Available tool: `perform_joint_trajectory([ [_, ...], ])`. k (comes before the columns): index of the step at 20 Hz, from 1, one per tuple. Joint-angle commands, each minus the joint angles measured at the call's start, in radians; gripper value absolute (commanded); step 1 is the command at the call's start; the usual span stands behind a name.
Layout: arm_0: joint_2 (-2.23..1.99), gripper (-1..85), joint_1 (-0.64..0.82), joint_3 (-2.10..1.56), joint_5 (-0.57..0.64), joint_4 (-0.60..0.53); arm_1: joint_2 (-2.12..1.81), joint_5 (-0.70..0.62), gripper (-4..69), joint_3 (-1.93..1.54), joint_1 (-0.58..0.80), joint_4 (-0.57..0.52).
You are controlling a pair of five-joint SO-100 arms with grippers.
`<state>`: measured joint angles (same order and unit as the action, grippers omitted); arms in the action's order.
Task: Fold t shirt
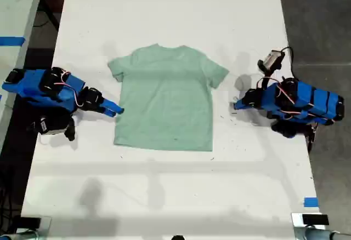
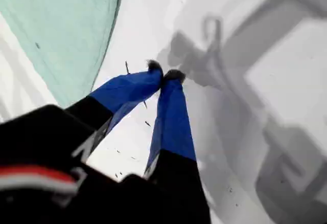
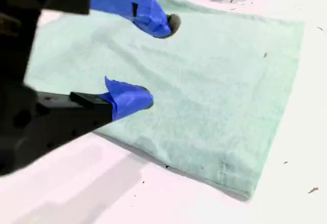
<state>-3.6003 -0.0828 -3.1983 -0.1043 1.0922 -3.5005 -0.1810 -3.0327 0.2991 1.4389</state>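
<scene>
exterior view shows the white desk [image 1: 164, 196] with the t shirt [image 1: 164, 100] flat at centre. my second gripper [image 3: 153, 63], at that view's left, has jaws apart, empty. my first gripper [image 2: 164, 74], opposite, has jaws closed, empty.

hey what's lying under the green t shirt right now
Only the white table shows around the t shirt, which lies flat on it. Whatever the cloth covers cannot be seen. My second end effector hovers open over one edge.
</scene>
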Motion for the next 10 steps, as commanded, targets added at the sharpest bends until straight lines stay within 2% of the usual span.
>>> perform_joint_trajectory([
  [1, -0.006, 18.4, -0.014, -0.009, -0.006, -0.021, -0.006, -0.018, 2.2, -0.028, 0.003, -0.025],
  [4, -0.006, 18.4, -0.014, -0.009, -0.006, -0.021, -0.002, -0.028, 2.2, 0.049, -0.005, -0.018],
  [6, -0.006, 18.4, -0.014, -0.009, -0.006, -0.021, 0.190, -0.078, 2.9, 0.265, 0.103, 0.040],
  [8, -0.006, 18.4, -0.014, -0.009, -0.006, -0.021, 0.681, -0.216, 16.3, 0.637, 0.229, 0.058],
  [10, -0.006, 18.4, -0.014, -0.009, -0.006, -0.021, 1.040, -0.350, 18.8, 0.979, 0.321, 0.091],
])
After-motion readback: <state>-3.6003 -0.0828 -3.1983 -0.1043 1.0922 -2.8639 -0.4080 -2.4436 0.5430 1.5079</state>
